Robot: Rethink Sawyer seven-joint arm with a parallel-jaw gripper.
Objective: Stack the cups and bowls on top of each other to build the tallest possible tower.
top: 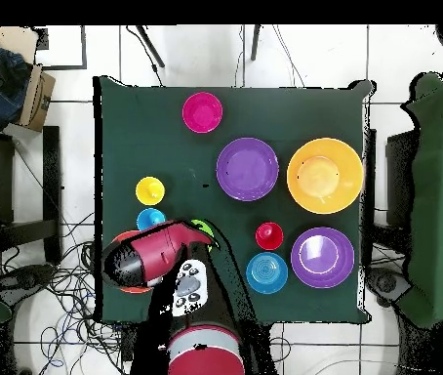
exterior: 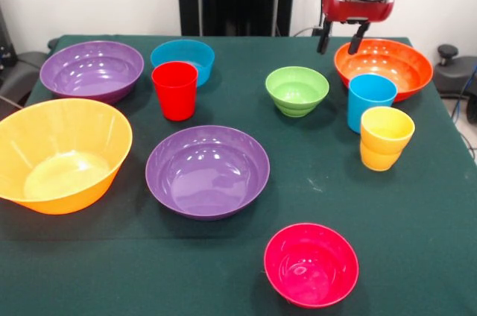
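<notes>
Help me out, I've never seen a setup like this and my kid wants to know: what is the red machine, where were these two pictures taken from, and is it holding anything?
It is a robot arm with a claw for grasping. One picture faces the robot from across the green table; the other looks straight down, with the robot's base at the bottom.

On the table lie bowls: two purple, a yellow-orange one, an orange one, a blue one, a green one and a pink one. There are also cups: a red cup, a light blue cup, and a yellow cup.

The claw hangs open over the orange bowl's rim, holding nothing.
</notes>
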